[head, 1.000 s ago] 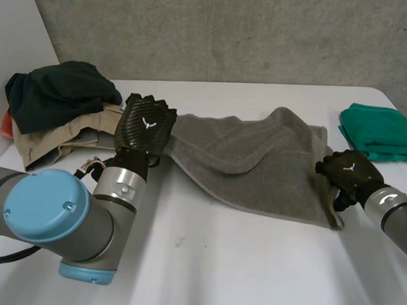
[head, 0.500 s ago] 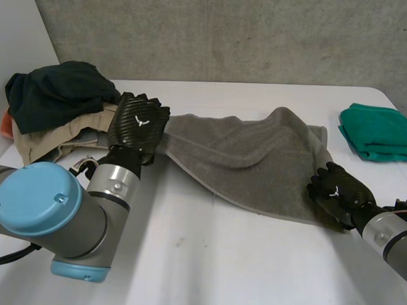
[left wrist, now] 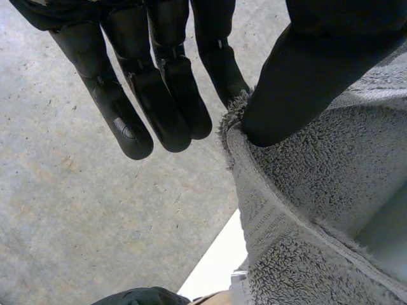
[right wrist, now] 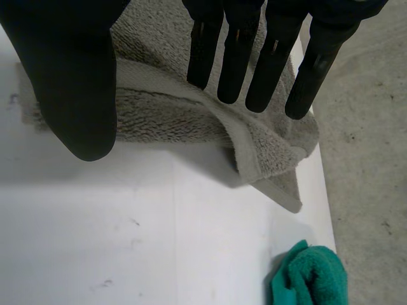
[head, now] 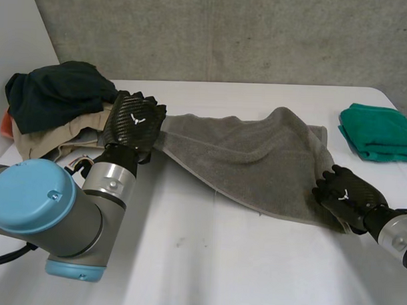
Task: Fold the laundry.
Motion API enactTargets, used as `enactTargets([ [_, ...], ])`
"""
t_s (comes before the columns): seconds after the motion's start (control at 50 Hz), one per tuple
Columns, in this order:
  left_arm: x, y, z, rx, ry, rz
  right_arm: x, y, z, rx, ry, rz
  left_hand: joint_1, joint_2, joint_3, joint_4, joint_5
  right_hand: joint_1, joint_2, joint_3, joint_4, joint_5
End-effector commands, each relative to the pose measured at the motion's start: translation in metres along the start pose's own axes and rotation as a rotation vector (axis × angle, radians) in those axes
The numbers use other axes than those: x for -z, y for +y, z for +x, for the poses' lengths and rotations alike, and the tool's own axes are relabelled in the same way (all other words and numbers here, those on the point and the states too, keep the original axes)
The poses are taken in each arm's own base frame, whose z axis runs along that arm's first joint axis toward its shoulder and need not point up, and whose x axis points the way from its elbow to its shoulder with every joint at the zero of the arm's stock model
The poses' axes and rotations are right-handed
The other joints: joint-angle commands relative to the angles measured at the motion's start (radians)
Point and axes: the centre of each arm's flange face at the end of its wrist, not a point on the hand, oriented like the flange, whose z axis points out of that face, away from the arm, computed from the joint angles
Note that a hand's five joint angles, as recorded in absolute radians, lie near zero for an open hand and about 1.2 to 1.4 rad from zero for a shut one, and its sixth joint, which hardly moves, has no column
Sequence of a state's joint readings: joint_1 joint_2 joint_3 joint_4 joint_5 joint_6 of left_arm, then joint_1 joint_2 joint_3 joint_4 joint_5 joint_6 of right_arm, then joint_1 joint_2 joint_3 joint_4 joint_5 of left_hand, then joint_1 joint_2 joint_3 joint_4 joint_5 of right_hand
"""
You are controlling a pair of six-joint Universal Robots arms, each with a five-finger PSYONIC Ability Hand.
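The towel (head: 257,161) (grey terry, rumpled) stretches across the middle of the white table (head: 220,260), its left end lifted. The head view shows only the back of the left hand (head: 132,123) there; its wrist view shows the thumb (left wrist: 305,76) pinching the flat-woven hem against a finger. The right hand (head: 346,192) is at the towel's near right corner. Its wrist view shows straight, released fingers (right wrist: 235,57) over a folded hem. A folded green cloth (head: 378,132) lies by the right edge, and a heap of clothes (head: 58,100) sits at the far left corner.
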State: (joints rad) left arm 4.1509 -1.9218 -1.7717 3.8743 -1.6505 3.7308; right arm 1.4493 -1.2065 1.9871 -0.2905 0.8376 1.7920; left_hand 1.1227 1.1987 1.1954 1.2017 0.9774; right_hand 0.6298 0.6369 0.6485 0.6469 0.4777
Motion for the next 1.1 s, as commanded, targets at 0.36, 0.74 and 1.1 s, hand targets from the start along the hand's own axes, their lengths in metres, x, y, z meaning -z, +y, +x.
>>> enactTargets([
  [0.36,0.026,-0.055,-0.049,0.005,-0.019,-0.015,0.051,-0.018,0.134,-0.472,0.37,-0.072,0.274,0.198,0.201,0.195,0.244,0.767,0.759,0.748,0.749,0.744],
  [0.74,0.078,-0.003,-0.013,-0.021,0.292,-0.456,0.06,0.013,0.106,-0.807,0.164,-0.408,0.274,0.198,0.201,0.195,0.244,0.767,0.759,0.748,0.749,0.744],
  [1.1,0.022,0.032,0.012,-0.025,0.227,-0.38,0.008,0.037,0.105,-0.775,0.355,-0.427,-0.326,-0.402,-0.399,-0.405,-0.356,0.767,0.759,0.748,0.749,0.744],
])
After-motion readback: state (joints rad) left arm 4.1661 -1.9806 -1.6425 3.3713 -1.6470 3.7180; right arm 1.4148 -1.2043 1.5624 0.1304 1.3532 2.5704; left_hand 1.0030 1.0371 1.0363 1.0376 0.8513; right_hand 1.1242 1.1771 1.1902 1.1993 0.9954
